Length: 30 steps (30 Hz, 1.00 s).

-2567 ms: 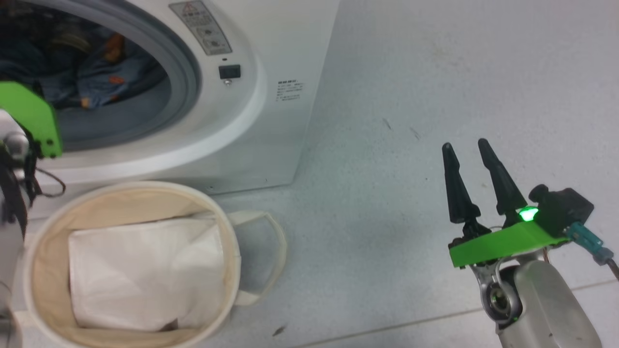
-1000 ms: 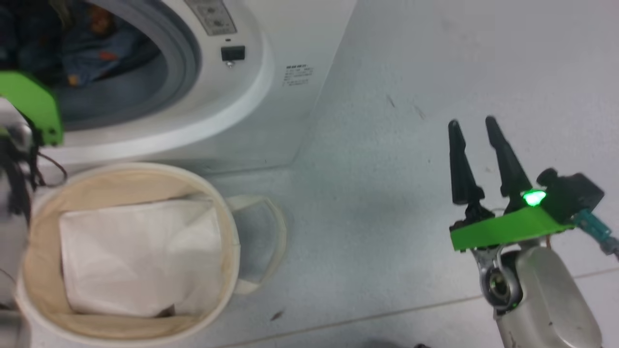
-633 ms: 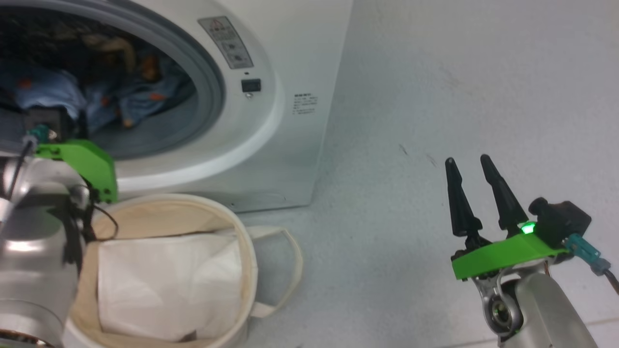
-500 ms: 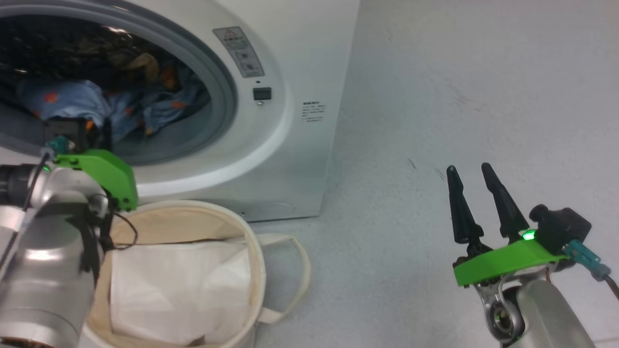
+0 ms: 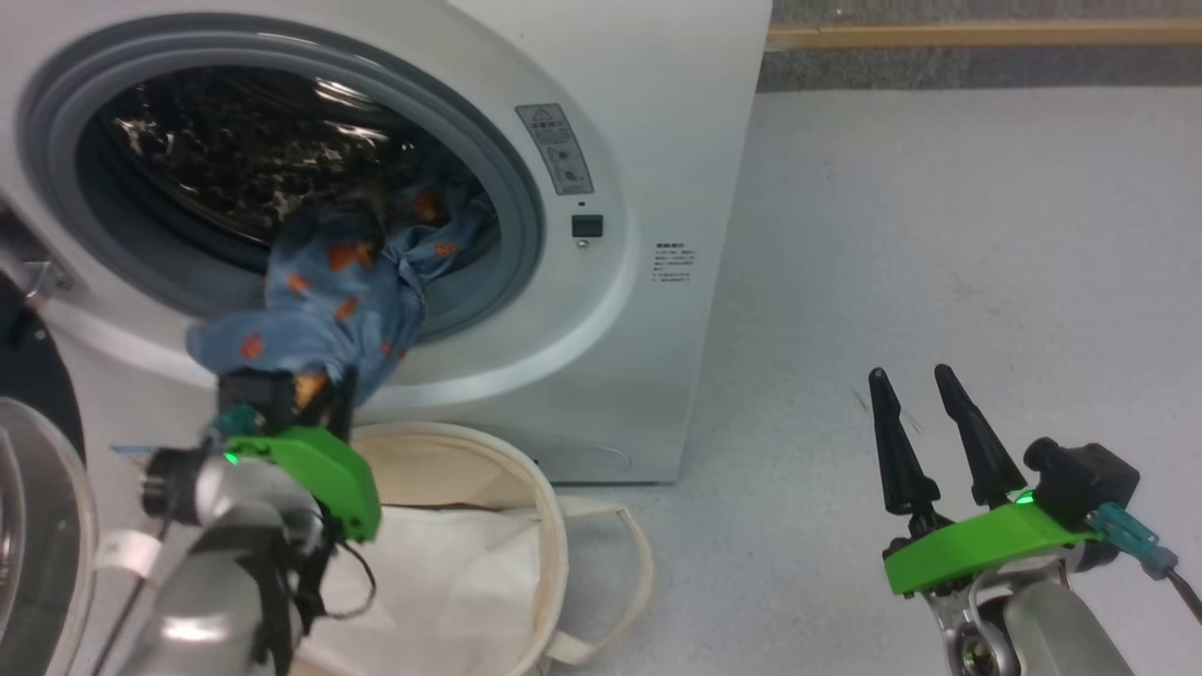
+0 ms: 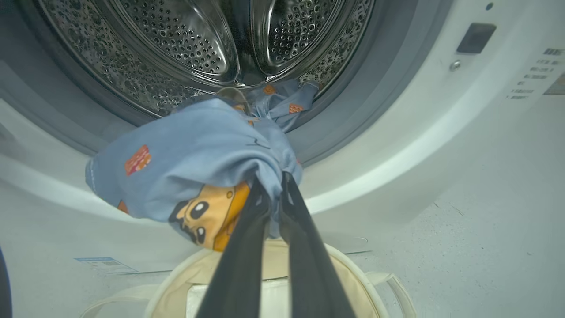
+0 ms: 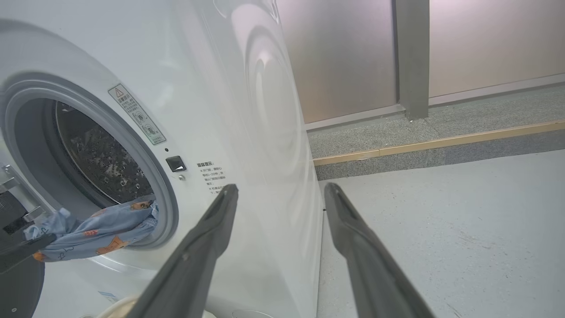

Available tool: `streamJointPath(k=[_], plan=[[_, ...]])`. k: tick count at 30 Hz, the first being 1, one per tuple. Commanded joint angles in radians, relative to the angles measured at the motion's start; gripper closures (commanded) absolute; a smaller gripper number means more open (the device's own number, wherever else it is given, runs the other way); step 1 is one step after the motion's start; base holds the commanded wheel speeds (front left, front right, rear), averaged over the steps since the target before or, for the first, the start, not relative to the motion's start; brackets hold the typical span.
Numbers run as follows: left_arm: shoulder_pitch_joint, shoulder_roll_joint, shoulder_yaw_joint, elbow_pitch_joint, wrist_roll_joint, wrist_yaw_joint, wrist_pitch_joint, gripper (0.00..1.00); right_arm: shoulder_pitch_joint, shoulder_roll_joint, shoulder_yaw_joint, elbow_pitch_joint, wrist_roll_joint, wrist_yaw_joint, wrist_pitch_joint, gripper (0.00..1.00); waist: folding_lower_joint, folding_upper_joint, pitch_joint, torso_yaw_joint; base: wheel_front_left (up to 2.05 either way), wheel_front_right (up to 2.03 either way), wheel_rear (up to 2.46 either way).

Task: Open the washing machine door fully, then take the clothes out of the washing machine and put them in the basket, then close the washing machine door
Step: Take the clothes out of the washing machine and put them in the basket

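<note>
Midway out of the drum mouth, the clothes (image 5: 329,300), blue fabric printed with orange-brown cartoon figures, spill over the grey rubber ring at the centre left of the head view. They are pinched in the left tool (image 6: 272,183), whose two dark fingers are clamped together on a fold of the cloth. A tail of the fabric trails back into the steel drum of the washing machine (image 5: 657,141), which fills the upper left of the frame. Just below the held bundle, at the bottom left, stands the basket (image 5: 451,465), close against the machine's front, with a flat white sheet (image 5: 451,582) lying inside it. The washing machine door (image 5: 33,376) stands swung open at the far left edge, its black rim and clear glass partly in frame. At the lower right, the right tool (image 5: 909,372) hovers over the pale floor (image 5: 939,235), well apart from the machine, its fingers spread and holding nothing.
</note>
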Motion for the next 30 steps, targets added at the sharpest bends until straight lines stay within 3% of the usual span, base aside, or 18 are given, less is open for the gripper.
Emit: streamJointPath(k=[1, 17, 22, 30], plan=[[0.007, 0.018, 0.013, -0.055, -0.006, -0.002, 0.011, 1.0, 0.002, -0.01, 0.019, -0.025, 0.007, 0.001, -0.012, 0.0, 0.0, 0.0, -0.024, 0.018, 0.0, 0.0, 0.0], [0.336, 0.056, -0.001, -0.379, -0.071, 0.077, 0.254, 1.0, 0.003, -0.025, 0.024, -0.025, 0.007, 0.001, -0.012, 0.0, 0.0, 0.0, -0.02, 0.027, 0.0, 0.0, 0.0], [0.336, 0.048, 0.03, -0.35, -0.116, 0.077, 0.257, 1.0, -0.014, -0.031, 0.026, -0.031, 0.006, 0.001, -0.012, 0.0, 0.0, 0.0, 0.005, 0.015, 0.0, 0.0, 0.0], [0.257, 0.029, 0.049, -0.178, -0.137, 0.052, 0.194, 1.0, -0.039, -0.036, 0.029, -0.044, 0.005, 0.001, -0.012, 0.0, 0.0, 0.0, 0.062, -0.01, 0.0, 0.0, 0.0]])
